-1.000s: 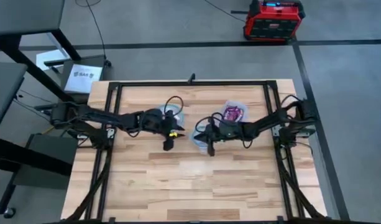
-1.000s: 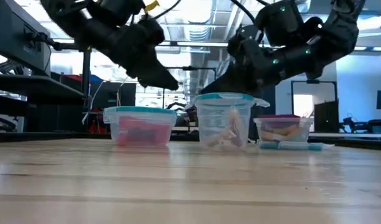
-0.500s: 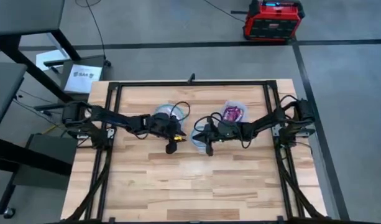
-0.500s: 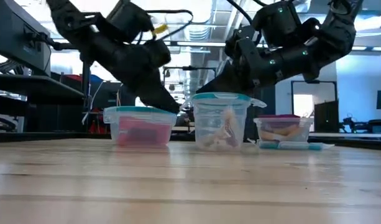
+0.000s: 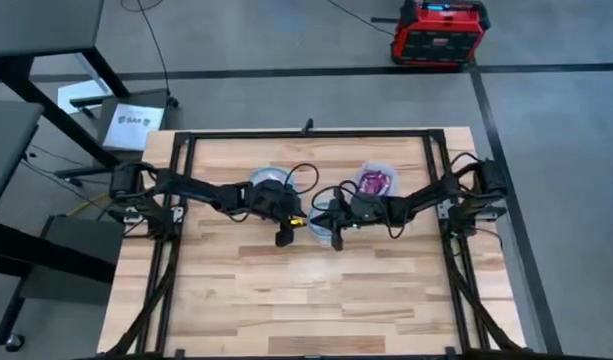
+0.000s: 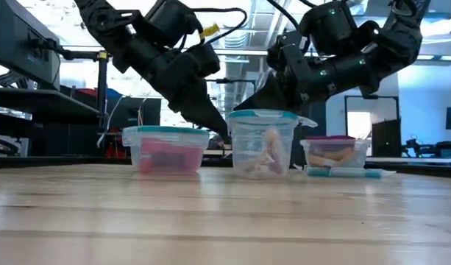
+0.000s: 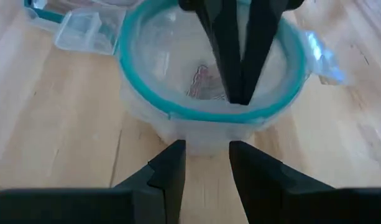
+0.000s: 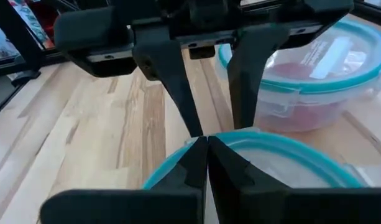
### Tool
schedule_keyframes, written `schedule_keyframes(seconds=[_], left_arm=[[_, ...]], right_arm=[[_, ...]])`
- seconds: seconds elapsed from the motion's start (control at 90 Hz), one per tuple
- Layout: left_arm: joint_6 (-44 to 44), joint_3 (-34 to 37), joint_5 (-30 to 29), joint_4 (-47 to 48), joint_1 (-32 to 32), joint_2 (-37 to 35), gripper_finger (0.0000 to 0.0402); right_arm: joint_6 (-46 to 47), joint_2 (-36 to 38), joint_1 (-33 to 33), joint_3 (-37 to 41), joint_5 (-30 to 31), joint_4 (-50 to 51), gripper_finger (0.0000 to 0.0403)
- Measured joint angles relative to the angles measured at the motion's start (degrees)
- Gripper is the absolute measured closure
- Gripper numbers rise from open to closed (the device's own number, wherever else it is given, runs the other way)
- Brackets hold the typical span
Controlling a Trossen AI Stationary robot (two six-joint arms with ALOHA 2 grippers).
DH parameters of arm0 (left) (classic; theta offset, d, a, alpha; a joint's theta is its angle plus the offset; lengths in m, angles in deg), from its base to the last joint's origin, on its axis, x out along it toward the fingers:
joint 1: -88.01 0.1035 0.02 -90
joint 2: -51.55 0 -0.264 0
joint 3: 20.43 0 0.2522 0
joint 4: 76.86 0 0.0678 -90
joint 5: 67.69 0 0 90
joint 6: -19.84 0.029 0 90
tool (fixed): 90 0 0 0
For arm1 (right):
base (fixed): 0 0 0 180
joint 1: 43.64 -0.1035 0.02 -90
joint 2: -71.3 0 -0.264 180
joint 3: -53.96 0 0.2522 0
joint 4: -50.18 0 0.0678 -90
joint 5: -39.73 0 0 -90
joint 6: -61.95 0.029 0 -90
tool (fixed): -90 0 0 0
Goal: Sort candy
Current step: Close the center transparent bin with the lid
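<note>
Candy (image 6: pixel 268 153): pale wrapped sweets lying inside a tall round clear tub (image 6: pixel 262 143) with a teal rim, mid-table, seen through its wall in the low view; one reddish piece shows at the tub's bottom in the left wrist view; more candy, red, fills a low lidded box (image 6: pixel 165 149) to the left of the tub; purple and orange pieces sit in a third box (image 6: pixel 335 154) to the right, its loose lid (image 6: pixel 344 173) lying on the table just in front of it.

Table (image 5: pixel 306 290): pale wooden planks in a black frame; all three containers are grouped toward the far half.

Left gripper (image 5: pixel 283 237): reaching in from the left, lowered to the tub's left side, beside the rim; its fingers (image 7: pixel 168 177) are spread with a clear gap between them, holding nothing; a yellow tag shows on its wrist.

Right gripper (image 5: pixel 337 241): reaching in from the right, poised over the tub's rim; its fingers (image 8: pixel 194 163) are pressed together tip to tip; nothing is pinched between them.

Both grippers face each other across the tub, near but apart.
</note>
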Motion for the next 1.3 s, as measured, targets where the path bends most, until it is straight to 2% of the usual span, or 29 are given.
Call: schedule_keyframes(seconds=[0.067,0.156,0.289,0.411,0.522,0.633,0.733,0.844,1.0,1.122,1.189,1.3], left_arm=[[-0.4,-0.6,0.8,0.6,-0.1,1.2,0.0289],[-0.6,-2.4,0.8,6.9,-0.1,0.5,0.0289],[0.9,-5.0,0.8,17.9,-0.2,-4.3,0.0289],[1.7,-6.7,0.7,23.9,-0.3,-8.6,0.0289],[0.9,-7.0,0.8,20.9,-0.4,-11.4,0.0289],[0.6,-7.1,0.7,15.7,-0.6,-11.1,0.0289],[1.0,-7.0,0.8,8.9,-1.1,-8.0,0.0289],[0.7,-7.0,2.7,-0.3,-1.2,-3.0,0.0289],[1.6,-7.2,2.7,-12.7,-1.0,2.4,0.0289],[2.8,-11.0,3.8,-13.3,-0.9,6.1,0.0295],[4.0,-13.9,5.3,-11.2,-1.0,8.6,0.0318],[6.8,-18.7,5.8,-7.4,-1.3,12.0,0.0385]], right_arm=[[-0.1,0.0,0.0,0.0,0.1,-0.1,0.0403],[-0.3,1.1,0.0,0.1,0.2,0.3,0.0403],[-0.5,5.8,0.0,0.4,0.2,3.3,0.0403],[-0.9,12.2,-0.2,0.5,0.2,5.2,0.0403],[-0.4,20.6,-1.3,0.3,0.2,11.7,0.0403],[0.1,29.1,-3.0,0.3,1.3,23.4,0.0403],[3.4,35.1,-4.8,0.2,6.1,36.4,0.0403],[7.9,37.7,-7.9,1.1,12.9,46.8,0.0403],[11.8,40.6,-12.1,3.7,19.9,47.9,0.0403],[15.6,41.9,-13.8,6.5,23.1,47.8,0.0403],[17.3,42.0,-14.5,7.9,23.6,47.0,0.0403],[19.9,41.8,-15.7,9.4,24.0,46.6,0.0403]])
